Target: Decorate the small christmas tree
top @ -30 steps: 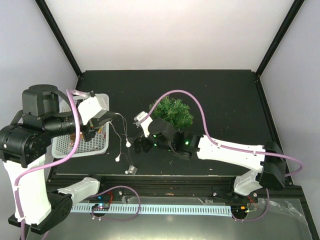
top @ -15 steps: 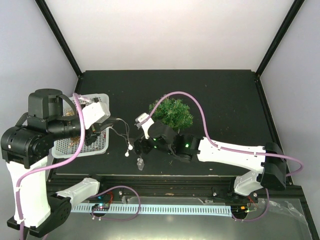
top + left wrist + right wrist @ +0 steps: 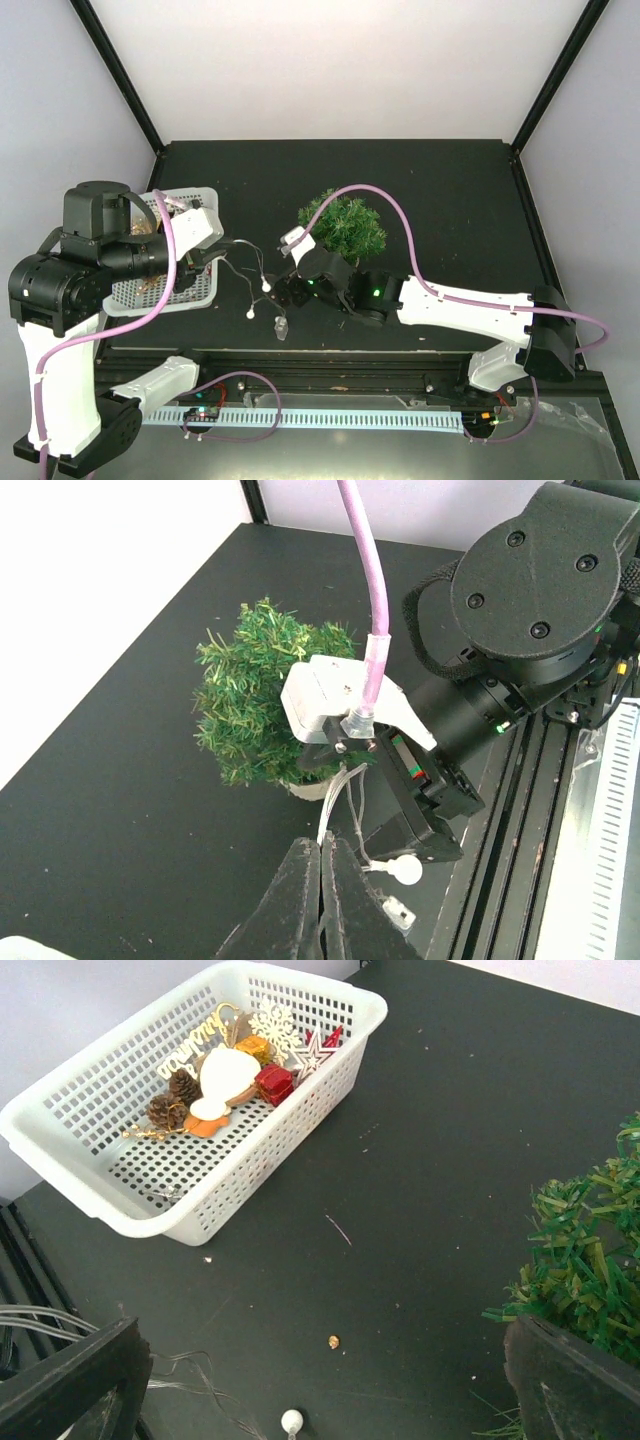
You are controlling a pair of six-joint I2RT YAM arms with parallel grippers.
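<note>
The small christmas tree (image 3: 346, 222), bushy green in a cream pot, stands mid-table; it also shows in the left wrist view (image 3: 258, 692) and at the right edge of the right wrist view (image 3: 590, 1260). My left gripper (image 3: 222, 248) (image 3: 325, 842) is shut on the thin wires of a string of lights (image 3: 352, 790), with a white bulb (image 3: 407, 869) and a small connector (image 3: 280, 327) hanging. My right gripper (image 3: 285, 290) (image 3: 325, 1360) is open wide, low beside the tree's left side; the wires (image 3: 60, 1320) run past its left finger.
A white mesh basket (image 3: 196, 297) (image 3: 190, 1200) at the left holds several ornaments: pine cones, a red box, star and snowflake shapes. A gold speck (image 3: 333, 1341) lies on the black table. A rail runs along the near edge.
My left gripper has carried the light string to the right, toward the right gripper. The dangling bulbs and connector swung right with it. The right gripper shifted slightly toward the tree.
</note>
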